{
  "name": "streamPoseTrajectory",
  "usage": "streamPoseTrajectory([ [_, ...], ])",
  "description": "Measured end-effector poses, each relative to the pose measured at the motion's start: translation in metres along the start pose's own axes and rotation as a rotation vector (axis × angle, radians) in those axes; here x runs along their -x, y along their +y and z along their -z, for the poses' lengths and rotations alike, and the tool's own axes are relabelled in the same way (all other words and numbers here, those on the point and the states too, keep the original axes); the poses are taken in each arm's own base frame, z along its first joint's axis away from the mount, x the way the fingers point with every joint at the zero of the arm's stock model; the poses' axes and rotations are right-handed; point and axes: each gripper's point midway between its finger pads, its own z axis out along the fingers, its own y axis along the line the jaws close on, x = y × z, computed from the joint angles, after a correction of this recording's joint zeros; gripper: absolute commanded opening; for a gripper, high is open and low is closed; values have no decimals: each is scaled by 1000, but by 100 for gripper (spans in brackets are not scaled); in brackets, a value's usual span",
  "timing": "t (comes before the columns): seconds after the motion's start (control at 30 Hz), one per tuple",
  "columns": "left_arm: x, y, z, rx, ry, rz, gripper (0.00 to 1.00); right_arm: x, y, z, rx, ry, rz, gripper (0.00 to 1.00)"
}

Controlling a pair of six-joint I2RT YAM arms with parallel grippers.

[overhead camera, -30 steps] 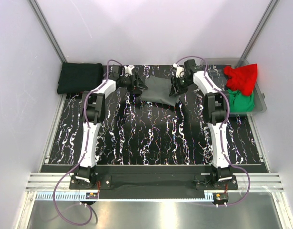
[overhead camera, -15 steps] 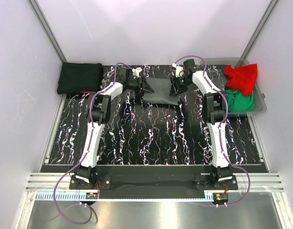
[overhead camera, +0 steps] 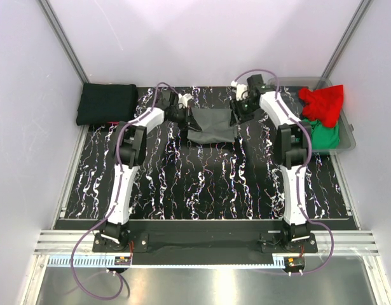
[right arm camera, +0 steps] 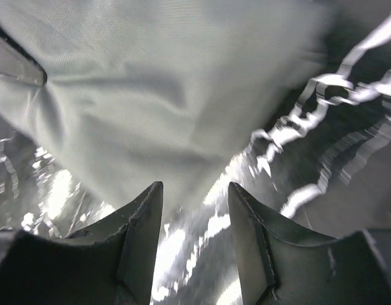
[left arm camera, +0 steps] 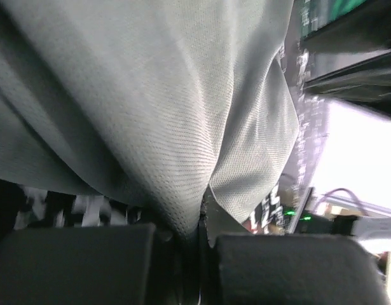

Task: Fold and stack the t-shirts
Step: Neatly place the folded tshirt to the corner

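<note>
- Since a second ago, the left gripper (overhead camera: 187, 114) and right gripper (overhead camera: 240, 114) have both shifted a little to the right. The dark grey t-shirt (overhead camera: 211, 126), bunched and lopsided between them then, now lies as a flatter, squarer shape with a straight near edge.
- The right gripper has shifted outward and slightly toward the far side. A second ago it sat over the shirt's right corner. It is now at that edge.
- Left wrist view: the left jaws are clamped on a fold of the dark grey t-shirt (left arm camera: 150, 95). The cloth funnels into the narrow slit between the two dark fingers (left arm camera: 74, 260) and fans out above them, filling most of the frame.
- Right wrist view: the right jaws stand apart and hold nothing. The marbled tabletop (right arm camera: 335, 121) shows in the gap between the two fingers (right arm camera: 141, 235). The shirt's pale-looking cloth (right arm camera: 150, 95) begins just past the fingertips, and I cannot tell whether they touch it.
- From above, the shirt lies on the far middle of the tabletop (overhead camera: 201, 184), between the two grippers, its left edge at the left jaws and its right edge just beside the right jaws.
- A folded black t-shirt (overhead camera: 106, 103) lies at the far left, right beside the left arm's elbow.
- A clear grey bin (overhead camera: 348, 145) at the far right holds a red t-shirt (overhead camera: 322, 101) and, nearer the arms' bases, a green t-shirt (overhead camera: 322, 135).
</note>
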Motion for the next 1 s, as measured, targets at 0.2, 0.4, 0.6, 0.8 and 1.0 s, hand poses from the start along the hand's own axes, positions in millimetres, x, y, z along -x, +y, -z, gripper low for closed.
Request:
streamPoseTrajectory([
  [0.2, 12, 2, 53, 176, -36, -134, 0, 24, -2, 76, -49, -127, 8, 53],
  [0.4, 44, 24, 140, 413, -131, -275, 0, 24, -12, 127, -91, -198, -15, 52],
  [0.6, 74, 63, 222, 686, -147, -375, 0, 10, -13, 119, -81, -160, -36, 52],
  [0.8, 123, 61, 267, 874, -196, -563, 0, 11, -11, 118, -67, -163, -35, 52],
  [1.0, 125, 74, 287, 999, -133, -650, 0, 12, -9, 118, -54, -166, -36, 52],
])
